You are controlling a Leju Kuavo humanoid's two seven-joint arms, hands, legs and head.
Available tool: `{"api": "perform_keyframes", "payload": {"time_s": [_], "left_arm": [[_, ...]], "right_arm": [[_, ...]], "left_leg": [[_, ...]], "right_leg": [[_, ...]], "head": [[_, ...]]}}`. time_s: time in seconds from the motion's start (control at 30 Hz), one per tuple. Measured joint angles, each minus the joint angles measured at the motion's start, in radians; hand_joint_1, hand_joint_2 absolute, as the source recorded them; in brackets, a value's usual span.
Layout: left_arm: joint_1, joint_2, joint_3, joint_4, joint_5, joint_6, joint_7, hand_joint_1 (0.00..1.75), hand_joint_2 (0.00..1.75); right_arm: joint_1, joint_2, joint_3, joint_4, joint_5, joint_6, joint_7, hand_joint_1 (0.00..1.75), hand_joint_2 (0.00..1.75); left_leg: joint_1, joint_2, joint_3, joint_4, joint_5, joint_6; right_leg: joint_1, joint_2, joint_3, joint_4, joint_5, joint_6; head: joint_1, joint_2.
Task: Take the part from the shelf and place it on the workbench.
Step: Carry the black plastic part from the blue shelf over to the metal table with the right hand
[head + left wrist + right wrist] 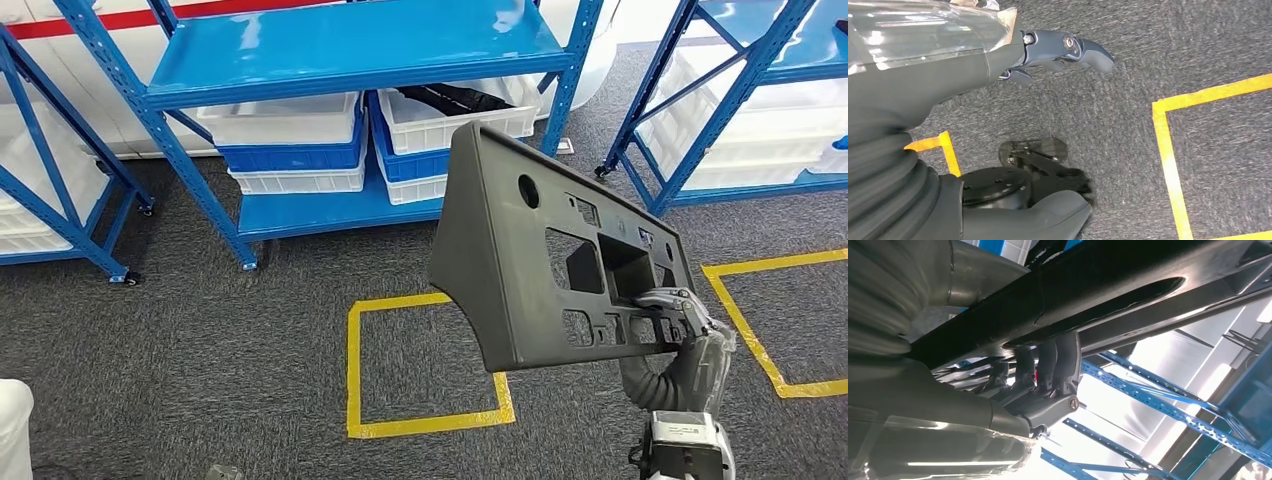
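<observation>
From the head view, the right hand [678, 318] grips the dark grey moulded plastic panel with its cut-out holes [555, 250] by the panel's near lower edge, at its right end. The panel stands up on edge above that hand, clear of the floor, its broad face turned toward the camera and its long axis running from upper left, near, to lower right, farther off. Nearly all of its length reaches up and to the left of the grip, so I judge the load hangs off to one side of the hand and will want to tip as the arm swings. Behind it stands the blue steel shelf rack [350, 60] with white and blue plastic bins [290, 140] on its lower level. Yellow tape squares [425, 365] mark the grey carpet floor [200, 330]. No desk is in sight, so the carry is still ahead.

In the left wrist view, the left hand [1058, 50] hangs over the carpet with its dark fingers curled in on nothing, well apart from the panel. The right hand is plainly the one to set the part down.

In the right wrist view, the right hand's dark fingers [1048, 365] hook up over a black edge of the panel, seen from beneath, with blue rack struts beyond.
</observation>
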Motion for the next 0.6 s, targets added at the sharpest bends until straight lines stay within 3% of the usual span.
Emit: {"api": "perform_keyframes", "payload": {"time_s": [0.07, 0.1, 0.2, 0.27, 0.33, 0.37, 0.4, 0.43, 0.5, 0.57, 0.6], "left_arm": [[-0.003, 0.000, 0.003, 0.000, 0.000, 0.000, -0.001, 0.00, 1.75], [-0.004, -0.001, 0.006, 0.000, -0.001, 0.000, -0.001, 0.00, 1.75], [-0.003, -0.004, 0.011, -0.001, -0.003, -0.001, -0.002, 0.00, 1.75], [-0.003, -0.006, 0.013, -0.004, -0.010, -0.006, -0.001, 0.00, 1.75], [-0.001, -0.007, 0.019, -0.006, -0.023, -0.016, 0.001, 0.00, 1.75], [0.000, -0.009, 0.022, -0.006, -0.031, -0.023, 0.001, 0.00, 1.75], [0.001, -0.010, 0.027, -0.006, -0.040, -0.030, 0.001, 0.00, 1.75], [0.001, -0.012, 0.032, -0.006, -0.048, -0.036, 0.002, 0.00, 1.75], [0.003, -0.016, 0.040, -0.006, -0.056, -0.043, 0.002, 0.00, 1.75], [0.004, -0.017, 0.045, -0.008, -0.060, -0.046, 0.001, 0.00, 1.75], [0.005, -0.017, 0.048, -0.009, -0.061, -0.047, 0.001, 0.00, 1.75]], "right_arm": [[0.001, 0.001, -0.001, -0.002, 0.001, 0.000, 0.001, 1.75, 1.75], [0.001, 0.002, -0.001, -0.003, 0.002, 0.000, 0.001, 1.75, 1.75], [0.004, 0.003, -0.003, -0.004, 0.003, -0.002, 0.002, 1.75, 1.75], [0.005, 0.003, -0.007, -0.004, 0.005, -0.004, 0.002, 1.75, 1.75], [0.007, 0.002, -0.012, -0.004, 0.008, -0.007, 0.002, 1.75, 1.75], [0.009, 0.001, -0.014, -0.004, 0.011, -0.008, 0.002, 1.75, 1.75], [0.012, 0.000, -0.015, -0.004, 0.013, -0.011, 0.002, 1.75, 1.75], [0.013, 0.000, -0.016, -0.004, 0.016, -0.012, 0.003, 1.75, 1.75], [0.015, -0.001, -0.017, -0.004, 0.019, -0.015, 0.003, 1.75, 1.75], [0.016, -0.001, -0.018, -0.004, 0.021, -0.016, 0.003, 1.75, 1.75], [0.017, -0.001, -0.018, -0.004, 0.022, -0.016, 0.003, 1.75, 1.75]], "left_leg": [[-0.004, -0.003, 0.079, -0.123, 0.008, 0.008], [-0.008, -0.004, 0.093, -0.150, 0.004, 0.012], [-0.013, -0.001, 0.081, -0.165, 0.025, 0.032], [-0.010, 0.005, 0.060, -0.173, 0.049, 0.049], [-0.012, 0.009, 0.034, -0.172, 0.069, 0.056], [-0.012, 0.010, 0.021, -0.172, 0.079, 0.056], [-0.012, 0.012, 0.006, -0.171, 0.090, 0.054], [-0.012, 0.013, -0.009, -0.169, 0.100, 0.052], [-0.011, 0.014, -0.035, -0.159, 0.117, 0.045], [-0.015, 0.013, -0.056, -0.143, 0.130, 0.034], [-0.017, 0.013, -0.063, -0.138, 0.137, 0.029]], "right_leg": [[0.002, 0.000, -0.009, 0.001, 0.014, 0.011], [0.002, 0.000, -0.011, 0.000, 0.021, 0.018], [0.000, 0.000, -0.022, 0.003, 0.028, 0.036], [0.003, 0.001, -0.048, 0.061, -0.029, 0.028], [0.002, 0.001, -0.083, 0.179, -0.116, 0.017], [0.002, 0.001, -0.092, 0.235, -0.139, 0.020], [0.002, 0.001, -0.090, 0.269, -0.143, 0.029], [0.001, 0.001, -0.070, 0.270, -0.128, 0.041], [0.000, 0.001, 0.017, 0.172, -0.086, 0.060], [0.003, 0.002, 0.112, 0.032, -0.084, 0.057], [0.006, 0.003, 0.133, -0.009, -0.092, 0.051]], "head": [[0.001, 0.000], [0.000, 0.000], [-0.001, 0.000], [0.003, 0.000], [0.007, 0.000], [0.008, 0.000], [0.008, 0.000], [0.008, 0.000], [0.009, 0.000], [0.009, 0.000], [0.009, 0.000]]}}
